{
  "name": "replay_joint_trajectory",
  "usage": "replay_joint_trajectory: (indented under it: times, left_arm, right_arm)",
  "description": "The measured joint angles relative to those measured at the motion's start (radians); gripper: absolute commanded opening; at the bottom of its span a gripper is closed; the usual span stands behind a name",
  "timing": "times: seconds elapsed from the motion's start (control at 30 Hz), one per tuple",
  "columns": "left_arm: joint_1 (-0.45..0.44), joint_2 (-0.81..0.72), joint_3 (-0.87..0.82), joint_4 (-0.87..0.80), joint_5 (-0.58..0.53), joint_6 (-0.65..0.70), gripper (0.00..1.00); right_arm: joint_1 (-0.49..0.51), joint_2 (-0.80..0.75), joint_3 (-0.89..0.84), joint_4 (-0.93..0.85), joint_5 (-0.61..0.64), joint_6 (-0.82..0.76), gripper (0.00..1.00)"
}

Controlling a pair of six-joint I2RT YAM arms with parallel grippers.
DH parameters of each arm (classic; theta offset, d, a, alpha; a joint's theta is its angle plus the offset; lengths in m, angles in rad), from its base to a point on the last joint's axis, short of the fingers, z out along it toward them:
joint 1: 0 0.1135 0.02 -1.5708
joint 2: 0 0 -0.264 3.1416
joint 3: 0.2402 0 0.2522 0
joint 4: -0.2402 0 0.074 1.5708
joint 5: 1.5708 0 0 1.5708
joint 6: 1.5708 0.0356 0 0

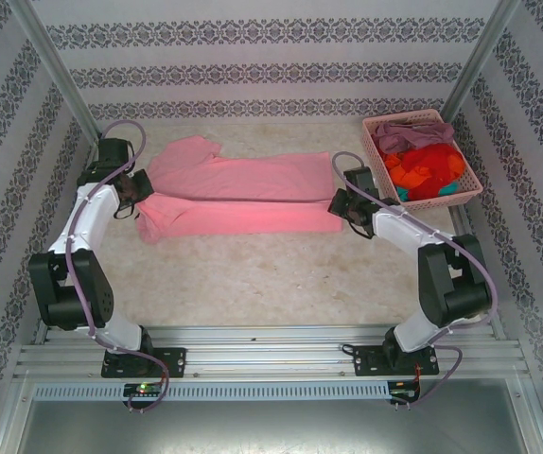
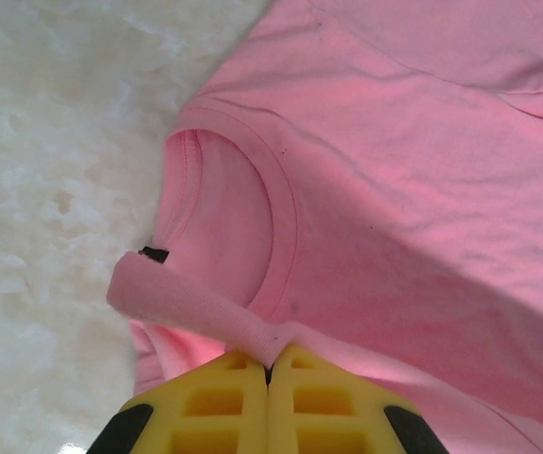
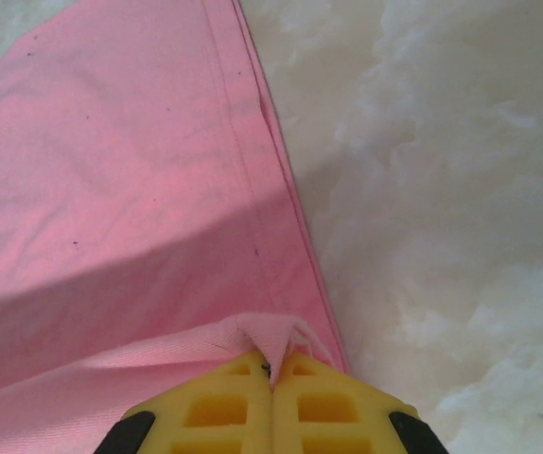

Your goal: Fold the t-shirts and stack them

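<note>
We see the pale, mottled worktop (image 1: 253, 274) taking up the middle of the top view. The light pink t-shirt (image 1: 243, 194) lies stretched across it from centre left to centre right, with the collar end at the left, the hem end at the right and one sleeve pointing to the upper left. A lengthwise line runs along the shirt, and the strip below it looks a brighter pink.

In the upper right of that view stands the pink basket (image 1: 475, 184). It holds a dusty mauve shirt (image 1: 413, 132) at the top, an orange-red shirt (image 1: 428, 168) in the middle and a bit of teal shirt (image 1: 442, 189) at the lower edge.

The left gripper (image 2: 268, 369) sits at the bottom centre of its wrist view. Its yellow fingers (image 2: 215, 402) are pressed together, and we see them pinching a raised fold of pink cloth just beside the neckline. A small dark tag (image 2: 154, 253) shows inside the collar.

The right gripper (image 3: 271, 364) is likewise clenched. Its yellow fingers (image 3: 333, 407) meet on a small peak of cloth lifted at the shirt's hemmed edge, with bare worktop to the right.
</note>
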Motion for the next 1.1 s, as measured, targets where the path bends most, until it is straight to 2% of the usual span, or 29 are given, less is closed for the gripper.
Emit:
replay_joint_trajectory:
  times: [0.77, 0.8, 0.83, 0.87, 0.93, 0.97, 1.03, 1.1]
  left_arm:
    - [0.000, 0.056, 0.009, 0.011, -0.045, 0.019, 0.00]
    - [0.000, 0.061, 0.010, 0.012, -0.045, 0.018, 0.01]
    - [0.000, 0.065, 0.011, 0.012, -0.045, 0.018, 0.11]
    - [0.000, 0.069, 0.013, 0.012, -0.045, 0.018, 0.28]
    - [0.000, 0.076, 0.018, 0.013, -0.048, 0.011, 0.71]
    - [0.000, 0.077, 0.021, 0.016, -0.050, 0.006, 0.81]
    - [0.000, 0.077, 0.021, 0.019, -0.051, -0.006, 1.00]
    - [-0.001, 0.077, 0.021, 0.020, -0.053, -0.018, 1.00]
  right_arm:
    - [-0.028, 0.165, 0.108, 0.020, -0.037, -0.018, 0.00]
    - [-0.028, 0.167, 0.108, 0.020, -0.037, -0.019, 0.05]
    - [-0.027, 0.170, 0.109, 0.020, -0.037, -0.018, 0.23]
    - [-0.028, 0.172, 0.109, 0.021, -0.038, -0.019, 0.42]
    - [-0.028, 0.174, 0.109, 0.024, -0.043, -0.030, 0.60]
    - [-0.031, 0.173, 0.109, 0.030, -0.046, -0.034, 0.67]
    - [-0.033, 0.171, 0.109, 0.047, -0.053, -0.042, 0.74]
    - [-0.034, 0.158, 0.105, 0.058, -0.058, -0.053, 0.79]
